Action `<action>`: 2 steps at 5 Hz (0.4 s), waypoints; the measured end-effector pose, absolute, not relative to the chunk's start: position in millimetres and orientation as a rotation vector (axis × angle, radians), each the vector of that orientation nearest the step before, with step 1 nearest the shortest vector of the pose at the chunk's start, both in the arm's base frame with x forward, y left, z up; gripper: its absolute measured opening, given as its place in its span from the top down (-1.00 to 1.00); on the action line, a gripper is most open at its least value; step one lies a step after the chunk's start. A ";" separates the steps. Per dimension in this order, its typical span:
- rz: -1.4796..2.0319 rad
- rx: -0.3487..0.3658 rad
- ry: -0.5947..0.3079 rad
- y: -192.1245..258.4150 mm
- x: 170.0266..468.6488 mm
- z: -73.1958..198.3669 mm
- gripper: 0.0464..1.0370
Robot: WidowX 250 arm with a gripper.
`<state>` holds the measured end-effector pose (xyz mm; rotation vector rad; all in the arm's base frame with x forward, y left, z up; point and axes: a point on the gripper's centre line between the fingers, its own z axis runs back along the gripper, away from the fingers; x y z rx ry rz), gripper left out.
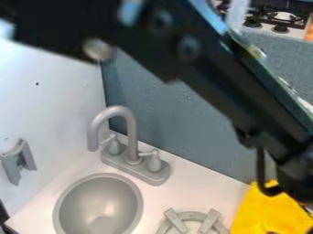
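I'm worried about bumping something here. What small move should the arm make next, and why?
I'd probably ease the arm up slightly before any sideways travel: its lower end overlaps the yellow thing in this view, and I can't tell whether they touch.

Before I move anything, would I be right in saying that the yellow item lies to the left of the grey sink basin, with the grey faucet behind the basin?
Not quite: the camera view shows the yellow item to the right of the grey sink basin, with the grey faucet behind the basin.
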<state>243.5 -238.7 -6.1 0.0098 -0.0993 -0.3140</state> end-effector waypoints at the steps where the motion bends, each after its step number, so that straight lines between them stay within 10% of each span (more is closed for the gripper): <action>1: -0.325 0.030 -0.080 -251.4 256.5 -19.3 -0.93; 2: -0.346 0.046 -0.074 -256.4 263.1 -30.0 -0.93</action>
